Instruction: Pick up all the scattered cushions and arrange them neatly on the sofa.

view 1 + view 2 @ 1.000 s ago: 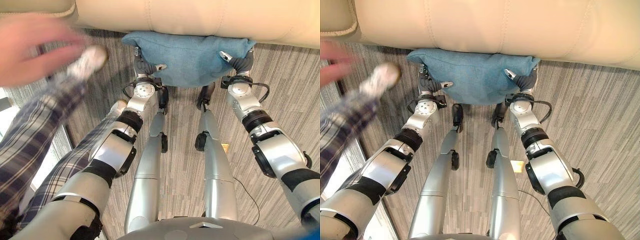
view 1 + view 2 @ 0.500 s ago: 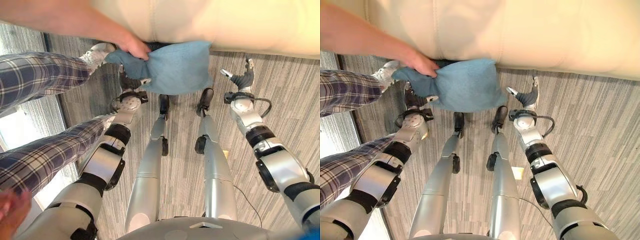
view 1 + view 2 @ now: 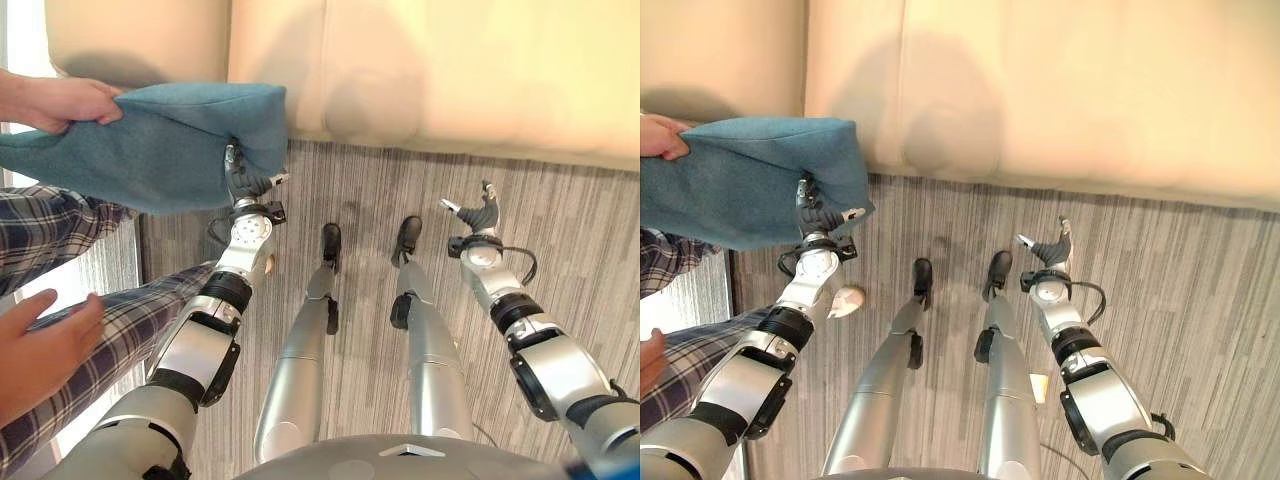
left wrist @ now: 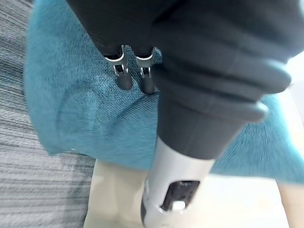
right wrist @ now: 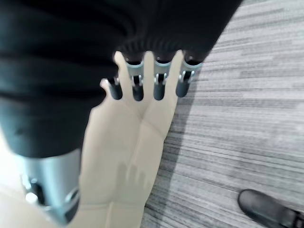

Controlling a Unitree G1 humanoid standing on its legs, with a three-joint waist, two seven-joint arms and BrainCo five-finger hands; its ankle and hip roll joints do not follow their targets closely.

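Observation:
A blue cushion (image 3: 150, 145) hangs in the air at the left, in front of the cream sofa (image 3: 450, 80). A person's hand (image 3: 70, 100) grips its top left corner. My left hand (image 3: 248, 182) sits at the cushion's lower right corner. In the left wrist view its straight fingers (image 4: 124, 78) press on the blue cloth (image 4: 71, 109) while the thumb stands off it. My right hand (image 3: 482, 215) is open and empty above the floor by the sofa's front, fingers (image 5: 159, 88) spread and straight.
The person stands close on my left: legs in plaid trousers (image 3: 60, 230), a light shoe (image 3: 845, 300) by my left forearm, and a second hand (image 3: 45, 350) low at the left. Grey striped carpet (image 3: 580, 240) runs along the sofa's front.
The person took hold of the cushion and pulled it up and to the left. My right hand has come off it and hangs empty. The camera has also shifted.

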